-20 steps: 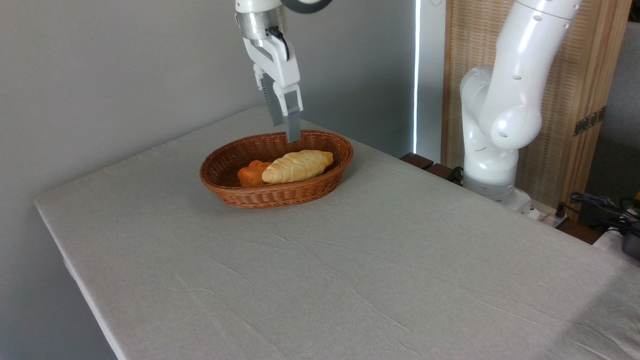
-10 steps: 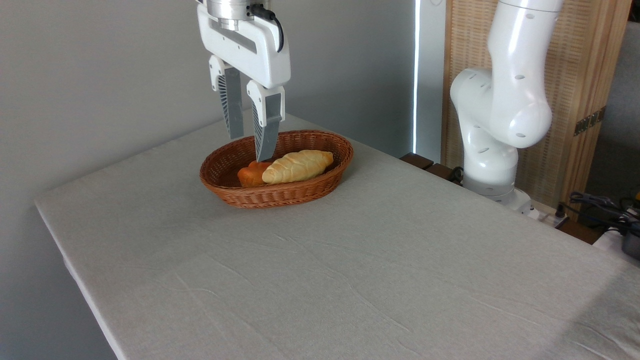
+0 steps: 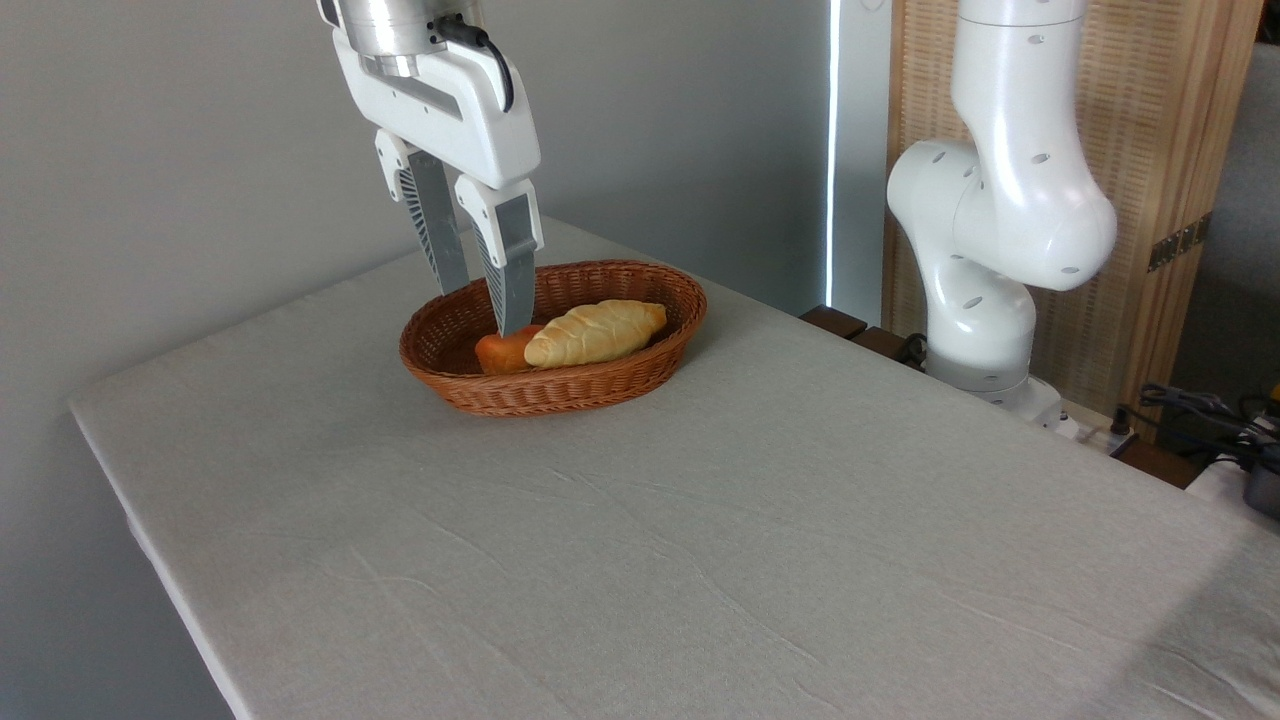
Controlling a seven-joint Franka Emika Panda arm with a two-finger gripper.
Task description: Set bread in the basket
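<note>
Worktop (image 3: 700, 540) filled most of the view, covered in a pale grey cloth with light wrinkles, wall behind it on the left. White robot arm (image 3: 1000, 220) stood at the far right edge of the worktop, its base beside a slatted wooden screen (image 3: 1180, 150); some cables (image 3: 1200, 410) lay at the far right. The arm reached over the top of the frame and came down at upper left.

Basket (image 3: 600, 385), oval, reddish-brown wicker, sat on the far-left part of the worktop. Pincer (image 3: 484, 305) hung over the basket's left half, tilted slightly, jaws released with a clear gap between the two grey fingers (image 3: 510, 270), nothing held. The nearer fingertip overlapped the bun in the picture; could not tell whether it touched.

Bread (image 3: 596, 332), long pale yellow braided loaf, lay inside the basket, right of centre, resting lengthwise with its left end against the bun. Bun (image 3: 500, 352), small, deep orange, sat inside the basket just left of the bread, partly hidden by the loaf and the fingertip.
</note>
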